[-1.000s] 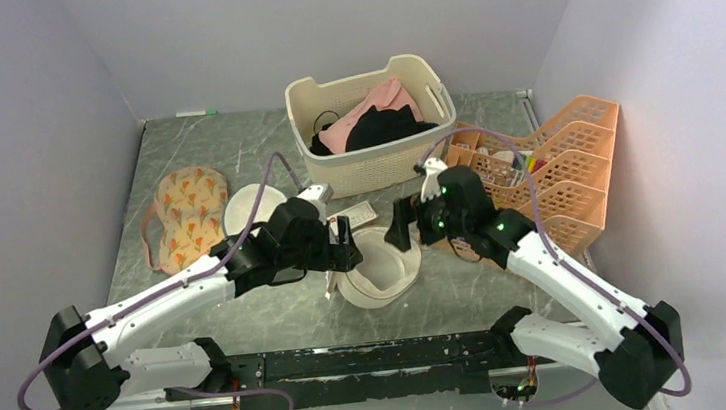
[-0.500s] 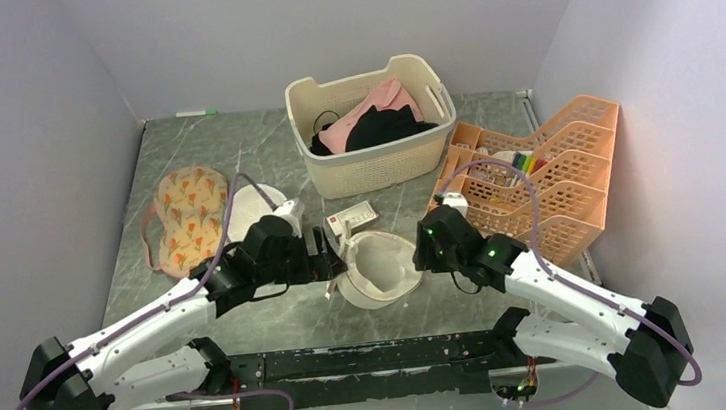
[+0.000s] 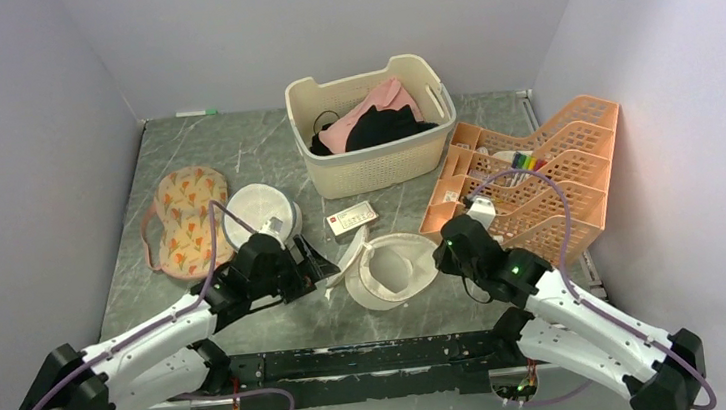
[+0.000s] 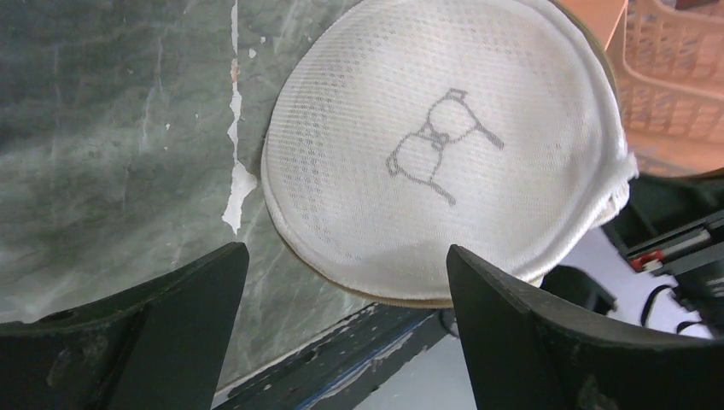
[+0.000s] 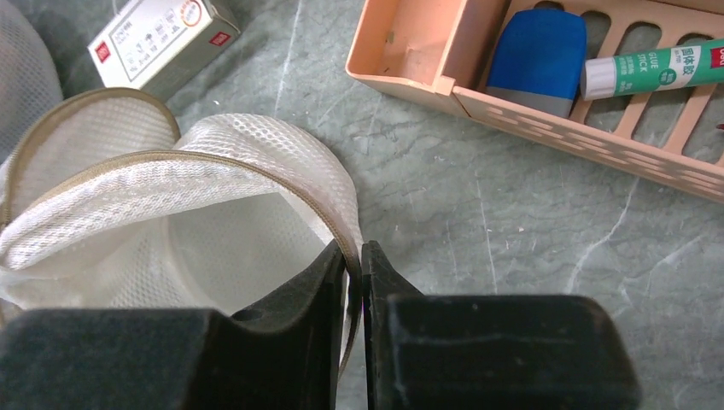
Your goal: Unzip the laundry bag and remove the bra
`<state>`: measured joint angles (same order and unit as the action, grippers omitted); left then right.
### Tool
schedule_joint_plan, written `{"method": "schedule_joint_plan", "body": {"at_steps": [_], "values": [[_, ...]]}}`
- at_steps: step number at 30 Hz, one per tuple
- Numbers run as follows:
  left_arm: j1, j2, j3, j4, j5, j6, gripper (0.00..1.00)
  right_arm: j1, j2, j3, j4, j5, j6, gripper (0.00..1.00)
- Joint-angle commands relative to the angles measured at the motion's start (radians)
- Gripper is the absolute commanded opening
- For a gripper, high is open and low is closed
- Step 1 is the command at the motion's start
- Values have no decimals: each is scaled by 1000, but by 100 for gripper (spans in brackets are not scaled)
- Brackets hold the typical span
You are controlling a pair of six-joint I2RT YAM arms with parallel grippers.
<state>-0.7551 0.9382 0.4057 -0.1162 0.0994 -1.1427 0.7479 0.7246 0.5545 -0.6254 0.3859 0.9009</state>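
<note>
Laundry bag lies before basket, left of rack.

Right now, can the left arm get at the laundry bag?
Probably yes. The left end effector stands open facing the marked side of the bag, nothing between them. The right end effector pinches the opposite rim, clear of that approach.

Laundry bag: round drum, white mesh w/ beige zip trim, on tabletop betw. left claw & right claw. Zip undone, mouth gapes upward; inside looks white, contents can't tell. Flat round face w/ small black glasses-like mark is turned toward left claw, framed by its spread fingers, not touching. Right claw pinches the zip rim nearest it. Floral item, pink strap, flat on tabletop, well apart, beyond left claw.
</note>
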Motion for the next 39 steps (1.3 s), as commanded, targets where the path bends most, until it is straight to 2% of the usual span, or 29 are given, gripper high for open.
{"method": "schedule_joint_plan", "body": {"at_steps": [1, 6, 10, 13, 17, 22, 27, 29, 31, 33, 36, 39], "values": [[13, 40, -44, 148, 33, -232, 98, 4, 35, 41, 15, 3, -36, 12], [16, 65, -181, 337, 40, -505, 99, 5, 45, 36, 64, -21, -75, 11], [18, 149, -172, 281, 120, -596, 99, 4, 61, 34, 91, -27, -92, 11], [17, 206, -207, 391, 194, -674, 97, 4, 75, 35, 98, -26, -109, 11], [18, 264, -244, 548, 188, -756, 91, 5, 69, 32, 99, -23, -109, 10], [18, 361, -289, 826, 149, -813, 70, 5, 50, 32, 91, -32, -115, 10], [21, 485, -314, 1081, 133, -816, 39, 6, 46, 35, 84, -39, -126, 10], [31, 531, -329, 1223, 128, -790, 25, 5, 48, 40, 81, -33, -131, 10], [38, 551, -323, 1282, 140, -747, 15, 5, 50, 47, 75, -27, -139, 10], [47, 541, -312, 1267, 146, -695, 7, 6, 50, 52, 71, -24, -150, 9], [60, 444, -312, 1168, 117, -606, 7, 5, 47, 61, 54, -19, -166, 9], [81, 229, -252, 847, 66, -463, 7, 6, 35, 66, 46, -22, -176, 9]]}}
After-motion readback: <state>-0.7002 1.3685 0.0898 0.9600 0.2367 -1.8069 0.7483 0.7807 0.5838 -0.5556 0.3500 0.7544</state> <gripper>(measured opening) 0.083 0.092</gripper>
